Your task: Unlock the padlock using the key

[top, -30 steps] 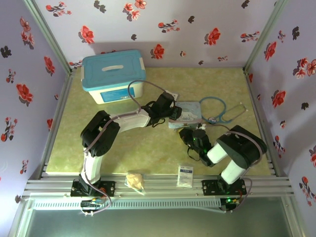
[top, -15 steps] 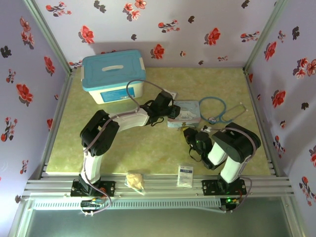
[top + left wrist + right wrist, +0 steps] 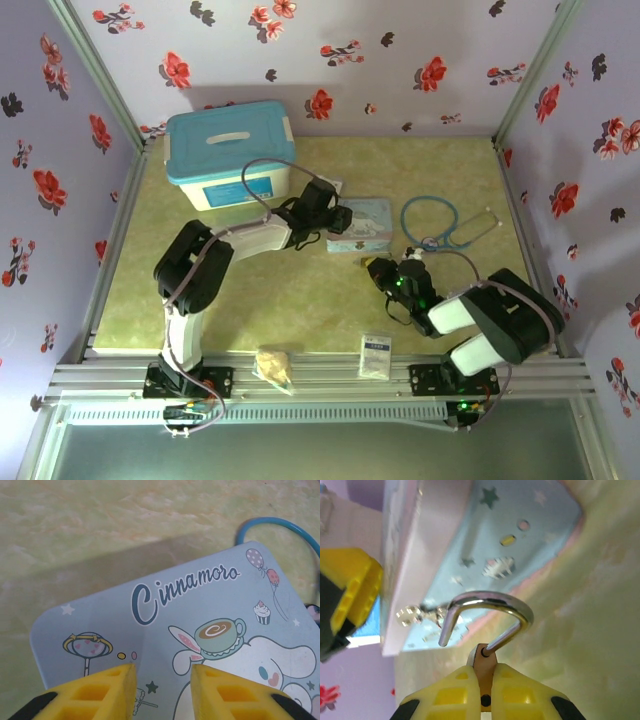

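1. The blue-lidded storage box (image 3: pixel 230 150) stands at the back left of the table (image 3: pixel 300 300). Its lid is on, so its contents are hidden.
2. The pale blue cartoon tin (image 3: pixel 200 580) lies closed mid-table, with a blue stethoscope (image 3: pixel 445 225) just to its right.
3. The left tool (image 3: pixel 162 690) is spread over the tin's lid, and the printed lid shows between its yellow fingers (image 3: pixel 100 692).
4. The right tool (image 3: pixel 482 672) is pressed together on the brass body of the padlock (image 3: pixel 481 655), just beside the tin's wall. The shackle (image 3: pixel 485 600) is swung out with one end free.
5. A small silvery piece by that free end may be the key (image 3: pixel 412 614); it is too blurred to be sure.
6. Compared with a second ago, the tin and the left tool sit slightly further left and back. The right arm's elbow has swung out to the right and nearer, while its tool is in much the same spot.
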### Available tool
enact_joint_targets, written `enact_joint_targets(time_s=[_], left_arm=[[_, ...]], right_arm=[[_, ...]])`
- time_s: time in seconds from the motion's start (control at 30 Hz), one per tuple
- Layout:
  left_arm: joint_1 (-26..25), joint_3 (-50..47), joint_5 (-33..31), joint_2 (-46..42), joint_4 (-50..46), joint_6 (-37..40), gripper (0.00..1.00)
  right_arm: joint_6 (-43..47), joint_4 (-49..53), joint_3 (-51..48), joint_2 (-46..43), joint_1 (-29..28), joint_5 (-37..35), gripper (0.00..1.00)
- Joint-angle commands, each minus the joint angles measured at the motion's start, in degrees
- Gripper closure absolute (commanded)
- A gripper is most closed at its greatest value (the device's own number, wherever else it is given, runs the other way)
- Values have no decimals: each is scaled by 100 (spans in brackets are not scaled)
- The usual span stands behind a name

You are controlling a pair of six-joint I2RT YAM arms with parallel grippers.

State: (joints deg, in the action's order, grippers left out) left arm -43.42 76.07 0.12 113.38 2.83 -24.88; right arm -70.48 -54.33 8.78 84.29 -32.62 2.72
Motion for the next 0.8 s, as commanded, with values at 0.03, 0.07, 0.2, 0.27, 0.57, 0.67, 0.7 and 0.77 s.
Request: enact_joint_targets(time_s=[0.03,0.07,0.2,0.27,0.57,0.67,0.7,0.77], left_arm=[[246,-247,-361,380,-1612,14,65],[255,-221,-377,375,-1633,25,65],[314,-194,-442,327,-1661,19,64],[322,-189,-443,304,-1658,19,64],[334,-181,-430,7,-1656,100,58],[334,-122,-340,-75,-1591,76,55],[332,-89,-278,-95,-1560,53,52],[334,-43,-206,-152,-1458,36,49]], right_arm=[[486,1508,131,-386,34,666,100],[544,1627,133,-450,34,770,100],[759,2159,224,-663,147,1363,100],[889,2517,267,-753,230,1588,100],[1806,4977,643,-1240,1010,2528,100],[2461,6268,1058,-1354,1277,2606,99],[2688,6657,1205,-1309,1369,2597,93],[3095,7355,1460,-1184,1514,2407,91]])
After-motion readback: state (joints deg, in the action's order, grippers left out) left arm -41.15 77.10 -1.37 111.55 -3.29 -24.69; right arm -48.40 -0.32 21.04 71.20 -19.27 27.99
